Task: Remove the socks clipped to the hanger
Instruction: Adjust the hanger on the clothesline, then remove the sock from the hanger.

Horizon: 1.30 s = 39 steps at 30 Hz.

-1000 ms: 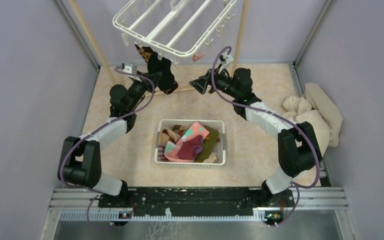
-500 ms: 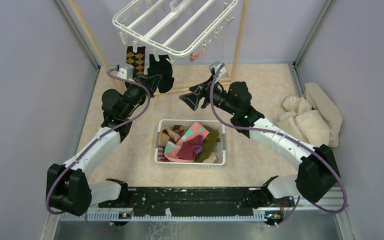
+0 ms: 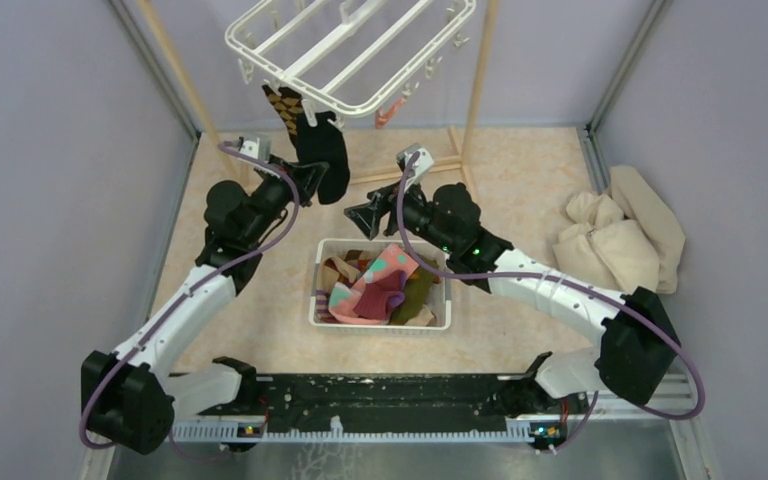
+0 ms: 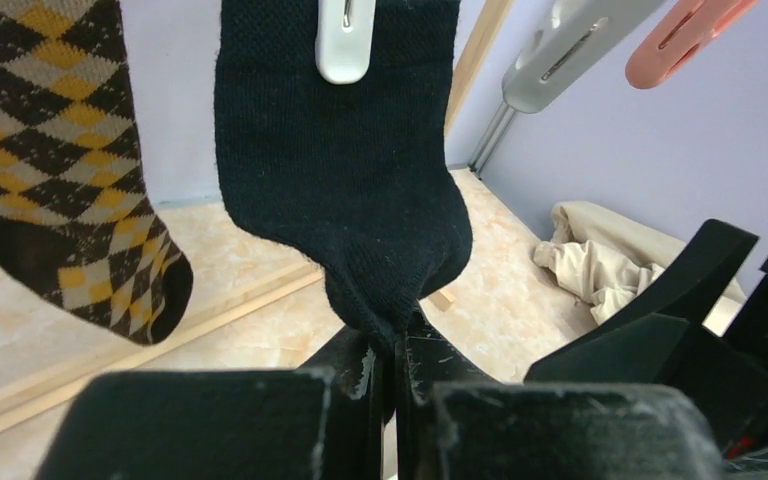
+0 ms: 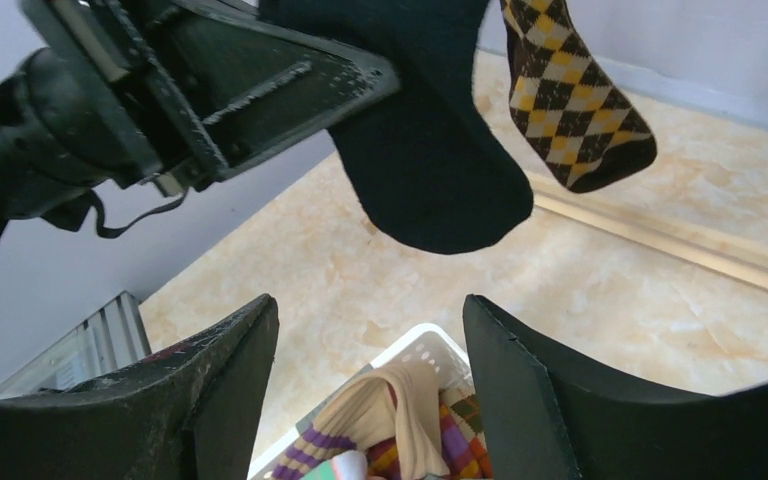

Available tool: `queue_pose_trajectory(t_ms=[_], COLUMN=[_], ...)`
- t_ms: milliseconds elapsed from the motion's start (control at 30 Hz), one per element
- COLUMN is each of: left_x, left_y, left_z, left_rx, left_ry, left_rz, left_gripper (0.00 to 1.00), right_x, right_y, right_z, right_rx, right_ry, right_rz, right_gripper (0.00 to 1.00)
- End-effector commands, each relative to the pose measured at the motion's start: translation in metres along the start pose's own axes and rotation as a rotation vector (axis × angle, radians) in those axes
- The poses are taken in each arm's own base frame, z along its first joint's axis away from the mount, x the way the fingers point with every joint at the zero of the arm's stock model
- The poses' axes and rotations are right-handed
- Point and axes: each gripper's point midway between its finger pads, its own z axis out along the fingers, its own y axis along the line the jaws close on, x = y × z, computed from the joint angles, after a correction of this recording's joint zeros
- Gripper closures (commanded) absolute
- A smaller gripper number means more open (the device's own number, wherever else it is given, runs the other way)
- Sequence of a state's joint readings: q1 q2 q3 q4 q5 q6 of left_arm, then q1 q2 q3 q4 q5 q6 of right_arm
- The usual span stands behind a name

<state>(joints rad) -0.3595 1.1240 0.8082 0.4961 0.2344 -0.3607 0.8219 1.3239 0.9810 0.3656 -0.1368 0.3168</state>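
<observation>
- Pinching the middle of a plain black knit sock, the left gripper has both dark fingers pressed together on the fabric. A white plastic clip grips the cuff above.
- Right gripper holds nothing, its fingers spread wide, near the sock at its 4 o'clock.
- A brown-and-yellow argyle sock hangs clipped just beside the black one, at its 9 o'clock.
- Both hang from the near rim of the white plastic rectangular hanger, at 12 o'clock in the overhead view.
- A white slotted basket at centre holds a pile of pink, mint, purple and olive socks. The job looks mostly done, with two socks left.
- Room looks open toward 6 o'clock. Wooden poles flank the hanger, and a beige cloth heap lies well apart at 3 o'clock.
</observation>
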Motion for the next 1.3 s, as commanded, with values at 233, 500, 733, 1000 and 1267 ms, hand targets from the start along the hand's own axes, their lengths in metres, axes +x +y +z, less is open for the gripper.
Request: queue_pose_trajectory(t_ms=[233, 500, 733, 1000, 1267], left_x=[-0.017, -0.018, -0.017, -0.013, -0.021], left_y=[-0.009, -0.016, -0.025, -0.027, -0.034], left_z=[-0.005, -0.003, -0.002, -0.007, -0.01], left_rx=[-0.064, -0.117, -0.121, -0.13, -0.111], left_ry=[0.002, 0.043, 0.073, 0.092, 0.081], left_rz=[-0.097, -0.176, -0.197, -0.213, -0.212], left_gripper=[1.0, 1.0, 1.0, 1.0, 1.0], right_x=[-0.021, -0.017, -0.021, -0.038, -0.037], right_y=[0.012, 0.025, 0.021, 0.005, -0.014], right_z=[0.007, 0.032, 0.051, 0.063, 0.068], right_rx=[0.005, 0.042, 0.118, 0.227, 0.286], right_ry=[-0.088, -0.074, -0.071, -0.083, -0.06], right_rz=[-0.012, -0.119, -0.171, -0.196, -0.187], right_gripper=[0.32, 0.32, 0.31, 0.3, 0.28])
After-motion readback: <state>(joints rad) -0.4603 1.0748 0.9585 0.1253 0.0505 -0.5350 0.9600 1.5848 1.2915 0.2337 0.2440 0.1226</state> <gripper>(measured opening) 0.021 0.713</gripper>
